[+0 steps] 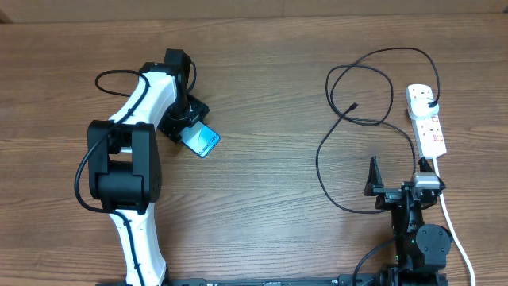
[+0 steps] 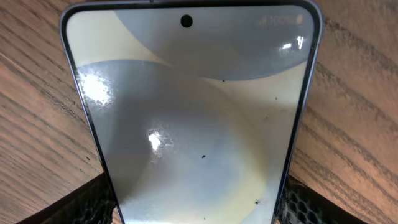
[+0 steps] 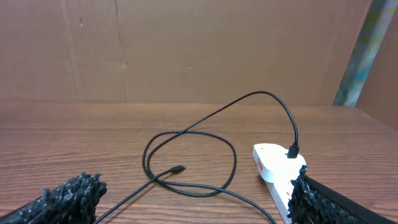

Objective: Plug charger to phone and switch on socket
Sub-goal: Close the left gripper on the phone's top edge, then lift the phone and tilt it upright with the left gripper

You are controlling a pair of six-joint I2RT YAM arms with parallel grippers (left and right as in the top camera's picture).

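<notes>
Two arms (image 1: 127, 167): on one surface (image 1: 262, 206), well apart.
left end effector (image 1: 187, 127): fingers (image 2: 93, 202) straddle phone (image 1: 203, 142); clamped or not, cannot tell.
right end effector (image 1: 401, 176): jaws apart, empty, near socket (image 1: 429, 127).
phone: lying screen-up, left half.
charger (image 1: 317, 163): plug (image 1: 429, 97) in socket's far end; connector tip (image 1: 352, 106) loose, well apart from phone.

Only a faint "100%" can be read, in a top corner of the phone's screen. The phone (image 1: 203, 142) also carries small white lettering at one end of its screen, too small and blurred to make out. The socket (image 1: 427, 119), well right of the phone, bears red markings, likewise illegible.
</notes>
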